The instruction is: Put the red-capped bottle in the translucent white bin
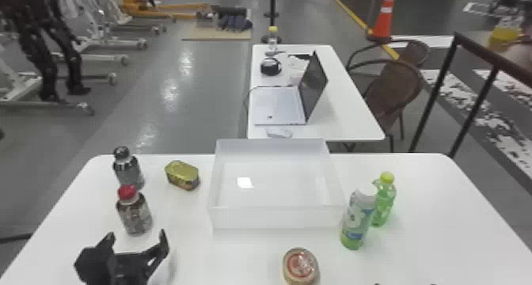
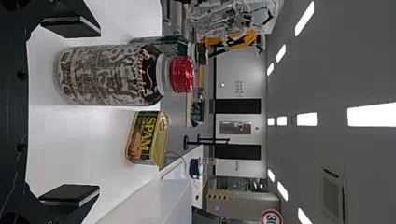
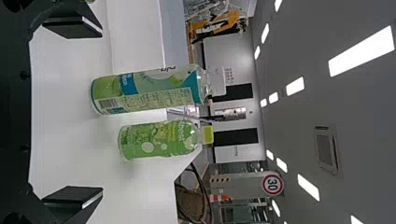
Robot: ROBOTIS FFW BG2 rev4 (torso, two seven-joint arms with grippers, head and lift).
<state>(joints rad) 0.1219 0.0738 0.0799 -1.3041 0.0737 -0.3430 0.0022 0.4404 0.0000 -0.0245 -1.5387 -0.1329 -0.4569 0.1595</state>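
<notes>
Red-capped bottle (image 1: 135, 217), upright, left of bin (image 1: 277, 219)

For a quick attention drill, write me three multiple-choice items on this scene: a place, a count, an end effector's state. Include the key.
1. Where is the red-capped bottle?
A) On the near table, left of the bin
B) Inside the bin
C) Right of the bin

2. How many bottles stand on that table?
A) Two
B) Six
C) Four

3. How is the left end effector?
A) Shut on a bottle
B) Open and empty
C) Shut and empty

1: A, its base rests on the tabletop.
2: C, the red-capped bottle, a black-capped bottle and two green bottles.
3: B, its fingers are apart, gripping nothing.
</notes>
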